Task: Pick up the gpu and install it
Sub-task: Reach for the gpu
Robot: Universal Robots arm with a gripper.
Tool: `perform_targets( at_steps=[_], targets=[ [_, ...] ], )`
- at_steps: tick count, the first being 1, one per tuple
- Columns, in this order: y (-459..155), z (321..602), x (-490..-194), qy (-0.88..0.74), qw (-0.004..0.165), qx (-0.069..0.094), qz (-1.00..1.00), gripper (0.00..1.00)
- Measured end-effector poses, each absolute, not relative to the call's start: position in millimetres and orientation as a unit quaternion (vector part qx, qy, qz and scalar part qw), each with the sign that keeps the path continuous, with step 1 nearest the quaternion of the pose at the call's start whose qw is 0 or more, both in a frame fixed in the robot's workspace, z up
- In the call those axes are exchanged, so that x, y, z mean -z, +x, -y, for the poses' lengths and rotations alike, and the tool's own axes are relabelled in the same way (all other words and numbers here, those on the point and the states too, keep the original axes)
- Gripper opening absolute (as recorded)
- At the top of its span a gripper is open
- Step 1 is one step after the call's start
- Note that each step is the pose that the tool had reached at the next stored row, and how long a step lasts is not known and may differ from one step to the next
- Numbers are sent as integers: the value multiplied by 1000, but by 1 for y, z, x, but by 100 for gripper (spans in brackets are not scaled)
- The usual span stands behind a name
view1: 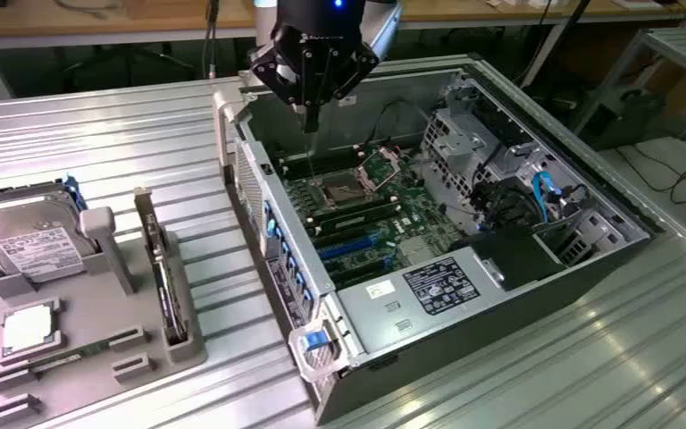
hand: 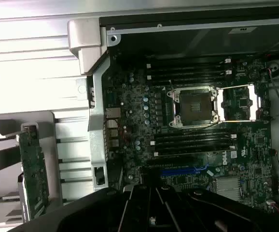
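**Nothing in hand yet**

The gripper (view1: pixel 311 116) hangs closed and empty over the open case (view1: pixel 427 64). The gpu (view1: pixel 164 277) stands on edge in the grey holder (view1: pixel 93 357) at its eight o'clock, exterior view; likely light, stiff, fragile, best pinched along its top edge

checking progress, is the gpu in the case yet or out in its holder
Out. The gpu stands on edge in the grey holder, beside the open case; the hand hangs above the motherboard.

Ribbed metal table (view1: pixel 117 134), two things sitting right on it: open PC case (view1: pixel 504 362) on the exterior view's right, grey parts holder (view1: pixel 99 308) left, gap between.
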State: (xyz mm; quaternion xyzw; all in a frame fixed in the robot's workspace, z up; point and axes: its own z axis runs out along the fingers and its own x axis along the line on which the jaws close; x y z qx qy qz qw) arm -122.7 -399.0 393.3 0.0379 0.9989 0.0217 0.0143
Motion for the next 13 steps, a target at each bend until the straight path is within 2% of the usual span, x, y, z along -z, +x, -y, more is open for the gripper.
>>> perform_targets(
  at_steps=[13],
  targets=[
    [-143, 400, -393, 38, 14, -22, -999, 11]
  ],
)
